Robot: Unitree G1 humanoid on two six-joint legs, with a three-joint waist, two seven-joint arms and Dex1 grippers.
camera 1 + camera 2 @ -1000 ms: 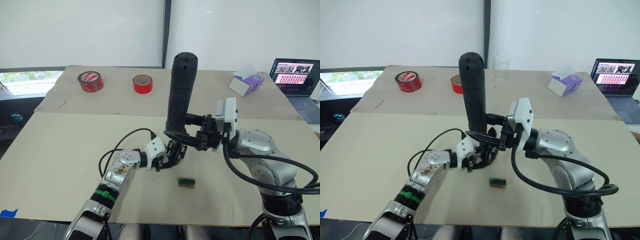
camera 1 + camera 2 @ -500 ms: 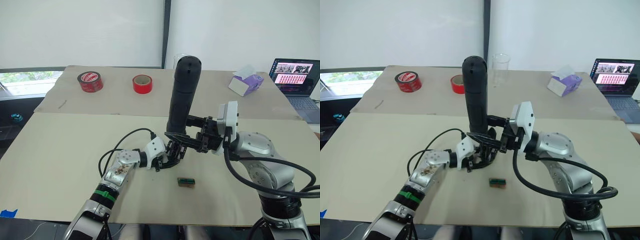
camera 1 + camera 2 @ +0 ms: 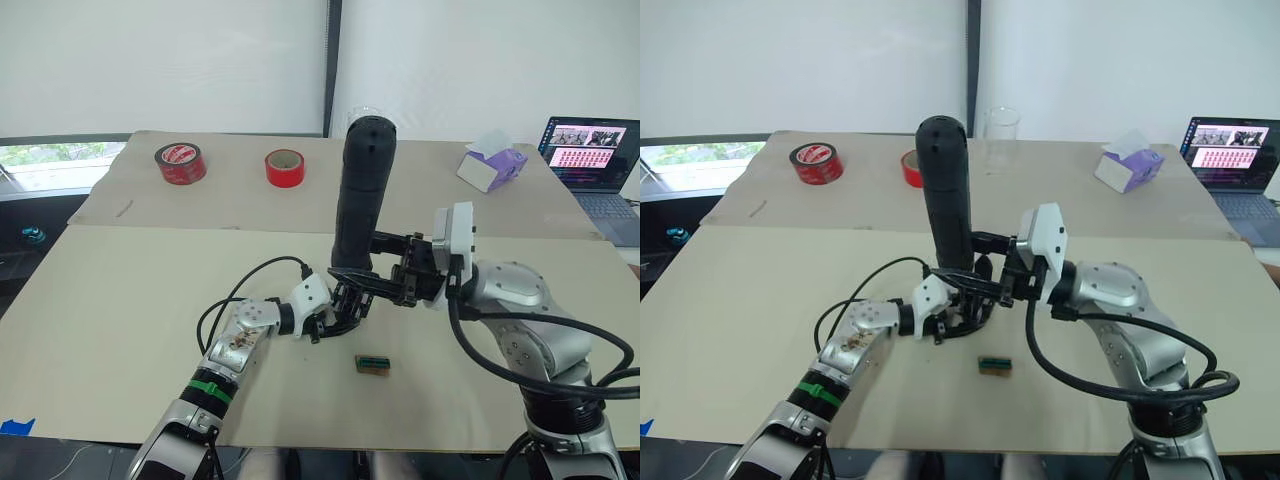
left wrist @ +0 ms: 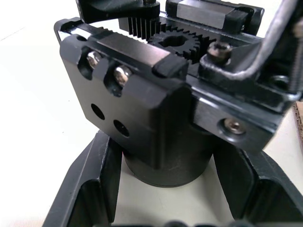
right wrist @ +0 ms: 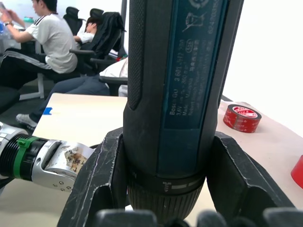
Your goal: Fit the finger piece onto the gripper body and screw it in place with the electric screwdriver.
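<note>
My right gripper point(image 3: 368, 272) is shut on the electric screwdriver point(image 3: 360, 190), a thick black cylinder held nearly upright with its rounded end on top. In the right wrist view its fingers point(image 5: 102, 175) clamp the screwdriver point(image 5: 175, 85) just above the collar. Directly below, my left gripper point(image 3: 335, 308) is shut on the gripper body point(image 4: 142, 109), a black block with toothed racks, a gear and screw heads, resting low on the table. The screwdriver's tip is hidden behind the grippers. I cannot pick out the finger piece from the black parts.
A small green-brown block point(image 3: 372, 365) lies in front of the grippers. Two red tape rolls point(image 3: 181, 163) point(image 3: 285, 167), a clear cup point(image 3: 1002, 135), a purple tissue box point(image 3: 492, 168) and a laptop point(image 3: 590, 150) stand at the back. Seated people point(image 5: 52, 38) show beyond the table.
The screwdriver swayed slightly to the right with my right arm and came back, its top now a little lower. My left gripper and the gripper body stayed put.
</note>
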